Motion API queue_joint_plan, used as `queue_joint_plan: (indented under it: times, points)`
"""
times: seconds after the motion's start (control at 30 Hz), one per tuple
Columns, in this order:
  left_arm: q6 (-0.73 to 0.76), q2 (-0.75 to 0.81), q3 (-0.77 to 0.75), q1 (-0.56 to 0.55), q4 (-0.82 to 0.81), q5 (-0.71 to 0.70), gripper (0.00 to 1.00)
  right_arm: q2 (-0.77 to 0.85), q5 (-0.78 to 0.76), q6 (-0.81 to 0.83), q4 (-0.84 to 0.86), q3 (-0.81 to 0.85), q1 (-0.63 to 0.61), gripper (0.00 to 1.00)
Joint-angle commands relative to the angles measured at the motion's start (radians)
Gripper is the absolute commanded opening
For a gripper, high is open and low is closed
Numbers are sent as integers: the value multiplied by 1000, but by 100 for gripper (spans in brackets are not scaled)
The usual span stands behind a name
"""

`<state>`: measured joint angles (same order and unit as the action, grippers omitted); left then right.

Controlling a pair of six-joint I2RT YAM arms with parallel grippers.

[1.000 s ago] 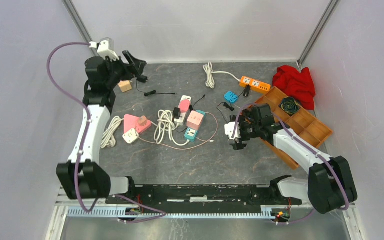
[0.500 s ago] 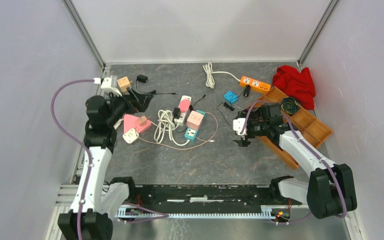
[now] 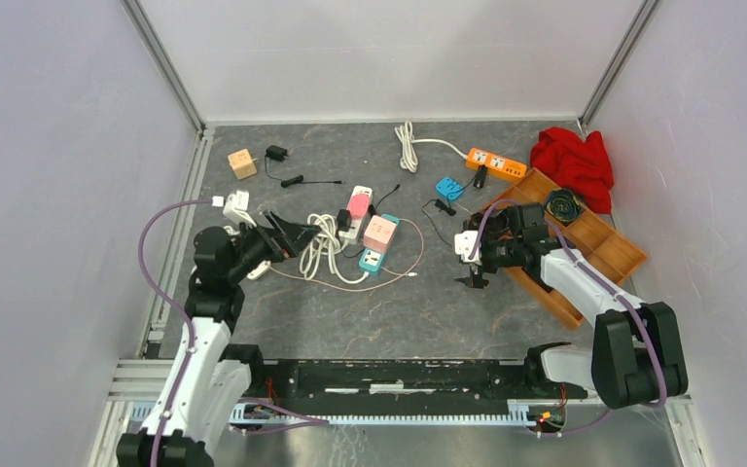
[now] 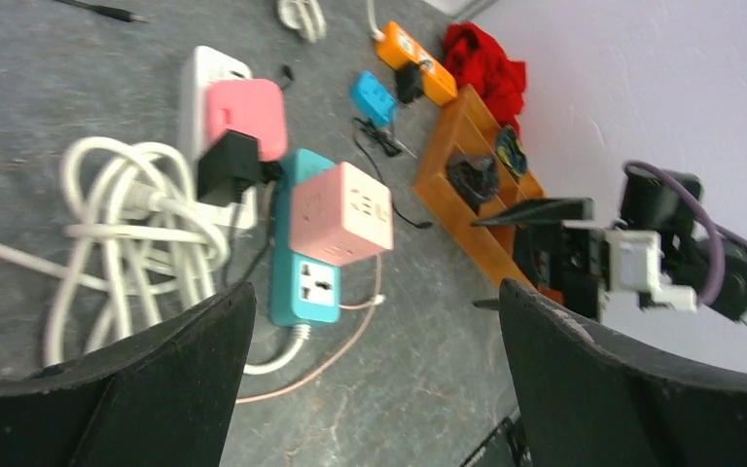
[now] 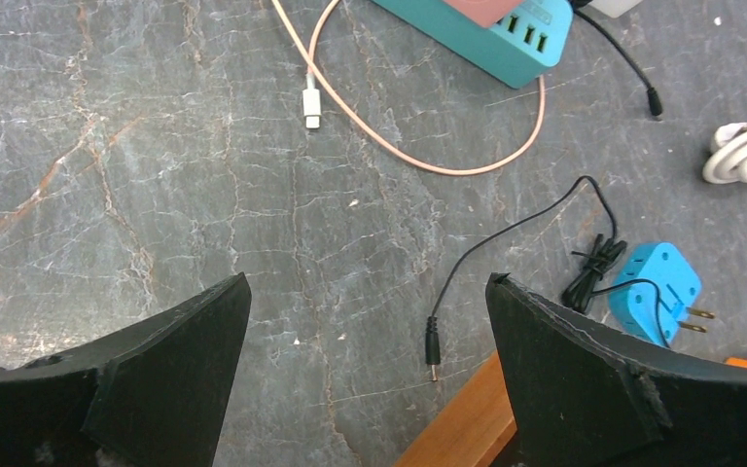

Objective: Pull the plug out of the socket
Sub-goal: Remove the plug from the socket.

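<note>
A tan cube socket [image 3: 242,163] sits at the far left, and a black plug [image 3: 276,153] with its thin cord lies apart from it. My left gripper [image 3: 297,233] [image 4: 374,292] is open and empty, well nearer than both, beside the coiled white cable [image 3: 321,243]. It looks at a teal power strip [image 4: 302,277] carrying a pink cube adapter [image 4: 342,212], and a white-and-pink strip [image 4: 238,112] with a black plug [image 4: 229,165] in it. The right gripper [image 3: 475,258] [image 5: 368,282] hovers open over bare table near a loose black jack [image 5: 432,350].
A wooden tray [image 3: 584,243] lies right of my right gripper, with a red cloth [image 3: 574,161] behind it. An orange power strip [image 3: 494,162] and a blue adapter [image 3: 447,188] sit at the back. A pink cable [image 5: 389,146] loops near the teal strip.
My left arm has drawn back from the far-left corner toward the near side, its jaws opening wide. The tan cube and black plug stay behind, apart. The right gripper shifted slightly right.
</note>
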<state>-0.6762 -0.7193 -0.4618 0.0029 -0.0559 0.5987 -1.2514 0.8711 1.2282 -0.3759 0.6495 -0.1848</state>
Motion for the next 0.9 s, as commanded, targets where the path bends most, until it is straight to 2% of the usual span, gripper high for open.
queue_joint_plan:
  times: [0.0,0.13,0.23,0.27,0.33,0.4,0.43,0.5,0.63,0.73,0.87]
  points:
    - [-52,96,4,-108,3,-108,100,-14,23,50,-42,25,10,98]
    - [-64,94,15,-234,-24,-274,100,-2,52,52,-51,27,12,98]
    - [-25,-25,-78,-386,-7,-366,100,3,82,70,-85,45,12,98]
    - [-1,-72,-126,-469,21,-409,100,8,91,76,-99,52,12,98]
    - [58,-149,-217,-605,108,-531,100,25,99,82,-106,55,12,98]
    - [116,-206,-286,-742,189,-713,100,44,94,74,-87,44,14,98]
    - [151,-237,-311,-804,212,-823,100,52,89,66,-72,36,14,98]
    - [190,-299,-332,-893,214,-934,100,58,83,62,-63,31,13,98]
    - [246,-485,-450,-977,261,-1069,100,45,83,54,-89,60,14,98]
    - [290,-631,-572,-991,356,-1139,100,42,74,53,-106,73,14,98]
    - [371,-745,-698,-990,421,-1207,100,47,62,56,-108,75,14,98]
